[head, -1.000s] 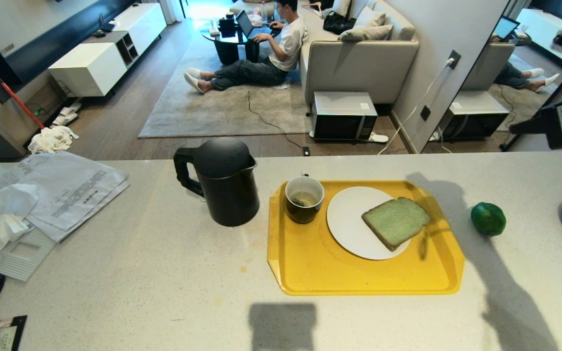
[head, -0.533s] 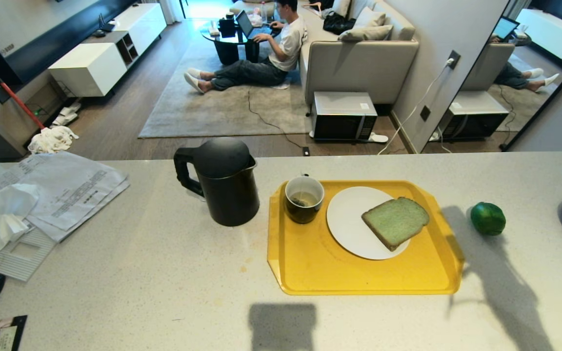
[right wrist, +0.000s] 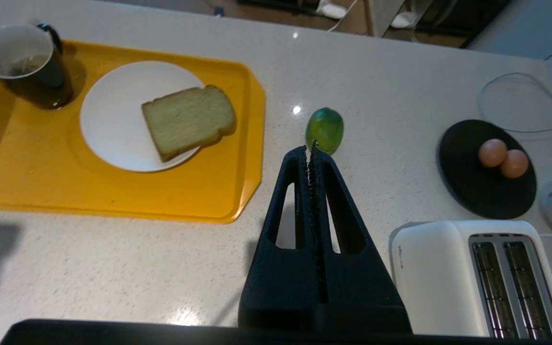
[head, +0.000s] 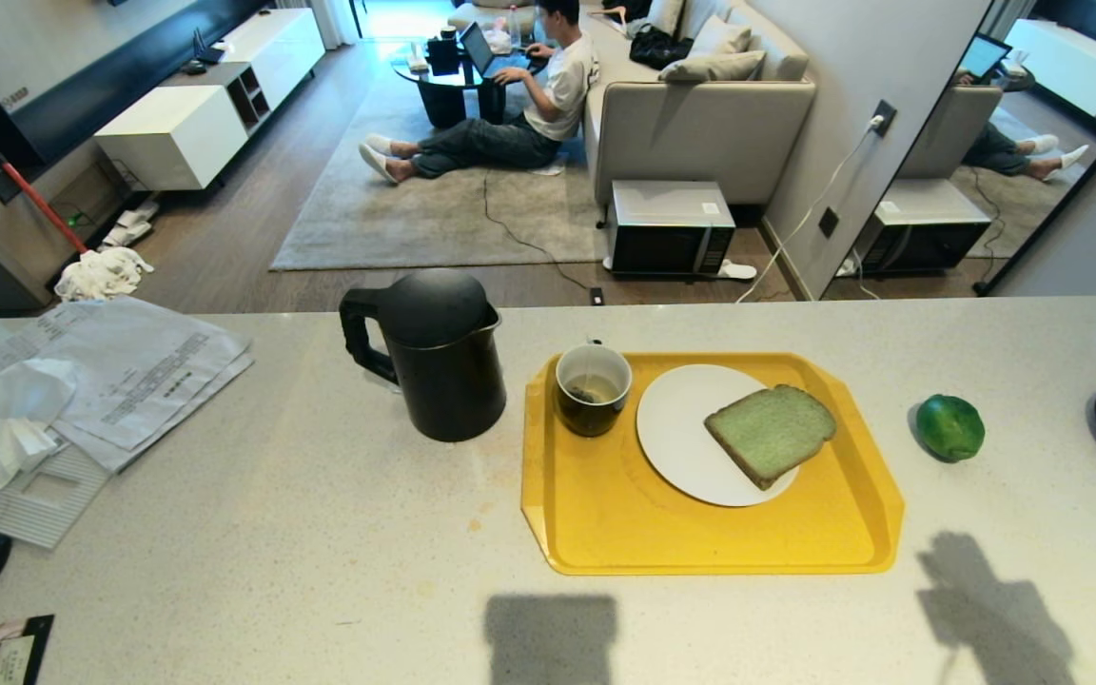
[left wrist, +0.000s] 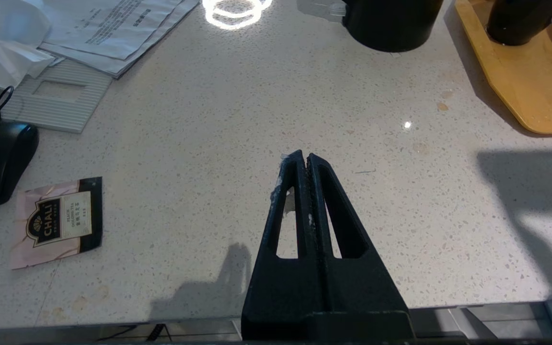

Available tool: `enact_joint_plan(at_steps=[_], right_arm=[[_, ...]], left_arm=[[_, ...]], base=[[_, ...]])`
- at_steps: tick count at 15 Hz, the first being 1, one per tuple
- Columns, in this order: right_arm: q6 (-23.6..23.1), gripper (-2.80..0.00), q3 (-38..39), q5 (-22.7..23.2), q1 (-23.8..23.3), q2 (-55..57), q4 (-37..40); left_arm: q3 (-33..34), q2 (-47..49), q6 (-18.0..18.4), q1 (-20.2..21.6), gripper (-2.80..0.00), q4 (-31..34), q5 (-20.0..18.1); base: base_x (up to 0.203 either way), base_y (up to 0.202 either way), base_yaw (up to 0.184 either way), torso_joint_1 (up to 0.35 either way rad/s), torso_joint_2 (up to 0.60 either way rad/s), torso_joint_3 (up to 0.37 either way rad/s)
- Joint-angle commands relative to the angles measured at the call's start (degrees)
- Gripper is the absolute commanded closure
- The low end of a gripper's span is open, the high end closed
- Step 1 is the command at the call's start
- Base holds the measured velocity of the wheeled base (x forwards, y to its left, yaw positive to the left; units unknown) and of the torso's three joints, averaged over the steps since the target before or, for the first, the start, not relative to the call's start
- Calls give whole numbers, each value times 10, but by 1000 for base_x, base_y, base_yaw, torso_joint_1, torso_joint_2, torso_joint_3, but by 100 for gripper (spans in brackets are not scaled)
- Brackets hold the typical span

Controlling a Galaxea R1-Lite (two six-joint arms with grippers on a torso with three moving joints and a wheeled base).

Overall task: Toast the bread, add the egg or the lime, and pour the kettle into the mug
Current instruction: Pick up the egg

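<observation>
Spongy square bread (head: 771,433) on round glossy plate (head: 676,419); lime (head: 949,427) seemingly lumpy.

A tall matte black kettle (head: 434,354) stands upright at centre-left of the head view, lid closed, handle pointing left. Just right of it, a small dark mug (head: 593,388) with a white inside holds tea and a tea bag. Further right, a pale green bread (head: 770,432) slice with a darker crust lies flat, one corner overhanging. A glossy green lime (head: 949,427) rests alone at centre-right.
</observation>
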Motion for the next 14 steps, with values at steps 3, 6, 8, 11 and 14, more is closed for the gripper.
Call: enact_joint_plan(at_steps=[3,6,8,11,14], right_arm=[[3,0,149,-54,-3,-148,-92],[9,0,227,-54,3,-226,-114],[35,0,285,-55,7,-226,-221],[-18,0,349,-50,50,-283,-246],[-51,0,405,-17,53,-363,-222]], left_arm=[[0,1,0,0,0,0,0],[0,1,0,0,0,0,0],[0,1,0,0,0,0,0],[0,1,0,0,0,0,0],[0,1,0,0,0,0,0]], base=[[0,0,0,0,0,0],[0,0,0,0,0,0],[0,0,0,0,0,0],[0,0,0,0,0,0],[0,0,0,0,0,0]])
